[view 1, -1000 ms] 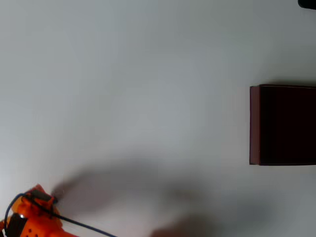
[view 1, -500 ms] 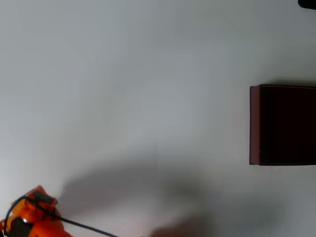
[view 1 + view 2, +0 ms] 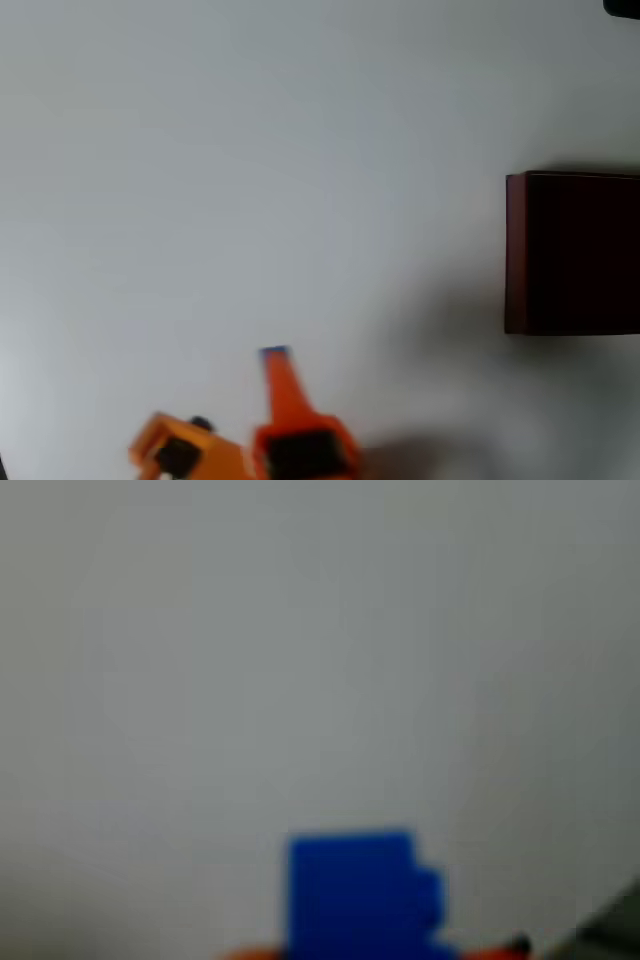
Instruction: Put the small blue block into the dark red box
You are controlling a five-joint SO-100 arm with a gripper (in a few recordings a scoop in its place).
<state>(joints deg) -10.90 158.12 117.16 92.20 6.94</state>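
From overhead I see my orange gripper (image 3: 275, 362) low in the picture, a little left of centre, its fingers pointing up the frame over the pale worktop (image 3: 250, 180). The picture is blurred there, but a small blue block (image 3: 274, 352) sits right at the tip of the fingers. The wrist view, also soft, shows the same block (image 3: 362, 892) at the bottom centre, with a sliver of orange just under it on both sides, so I read the gripper as pinching the block. In that view, plain grey worktop lies behind the block and nothing else is near it.

The dark red box (image 3: 515, 250) stands at the right edge of the overhead view, cut off by the frame, its thin maroon left wall facing the arm and its inside almost black. It is well apart from the gripper, off to the right and higher in the picture, with open worktop between them. A soft shadow lies on the worktop just left of the box's lower corner. I cannot tell from these views whether the block is touching the worktop or held above it
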